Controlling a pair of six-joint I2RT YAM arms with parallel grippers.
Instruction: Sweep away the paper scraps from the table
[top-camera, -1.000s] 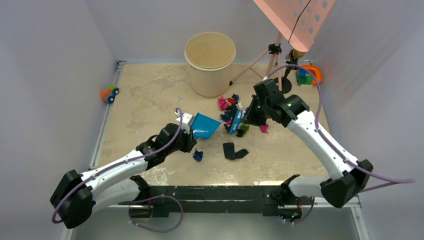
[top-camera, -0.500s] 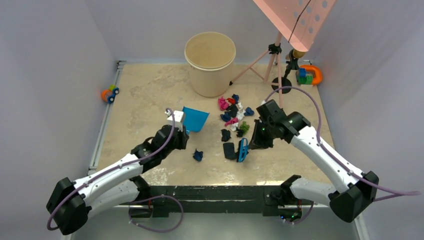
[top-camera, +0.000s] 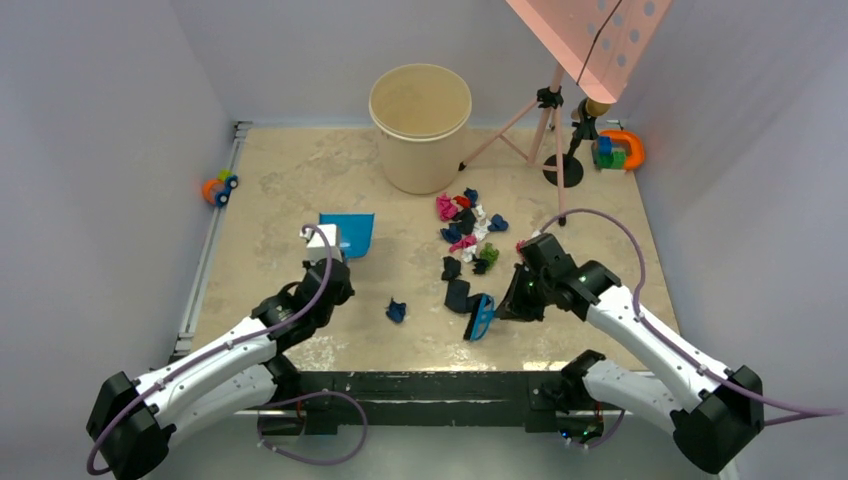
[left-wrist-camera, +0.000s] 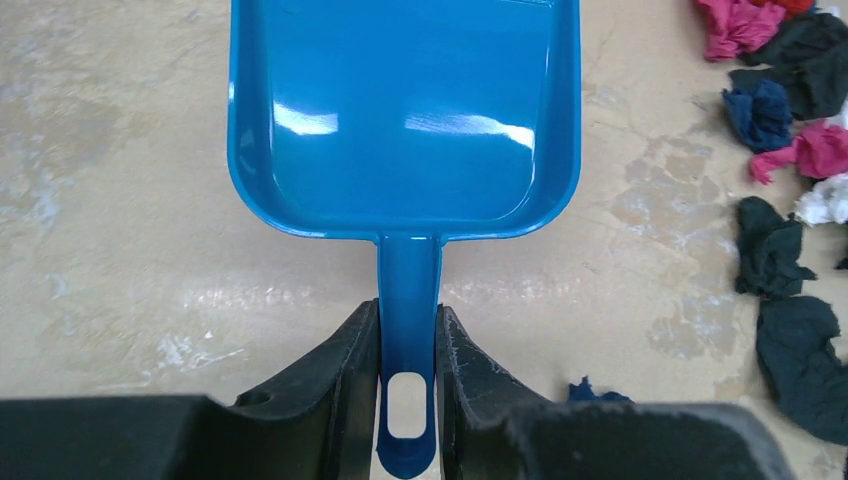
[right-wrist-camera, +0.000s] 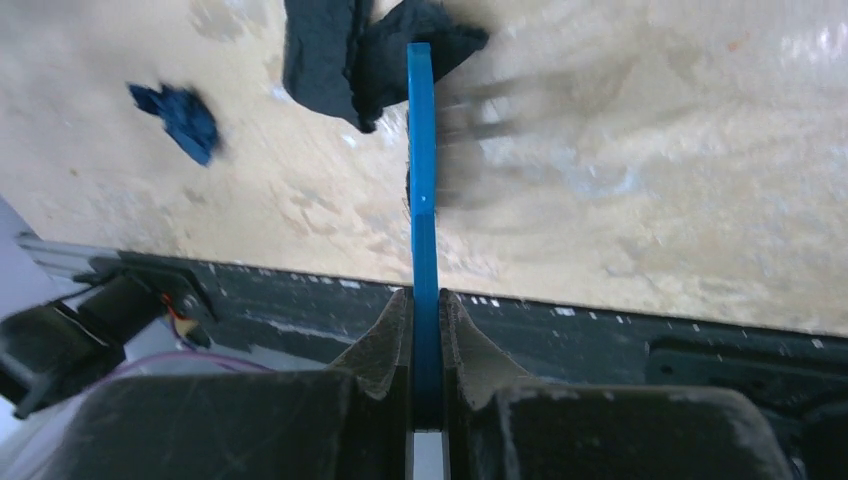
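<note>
Paper scraps (top-camera: 466, 226) lie clustered; left jaws gripping dustpan (top-camera: 348, 232), right jaws gripping brush (top-camera: 480, 318), both drawn back.

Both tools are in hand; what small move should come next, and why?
Probably bring the dustpan, held by the left gripper, rightward next to the paper scraps: it sits well apart from them, while the right gripper holds the brush by the nearest black scrap.

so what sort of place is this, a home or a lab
Most likely a robotics lab test cell, not a home: a table boxed in by plain walls, two robot arms bolted at its front bar, staged props like the toy car.
</note>
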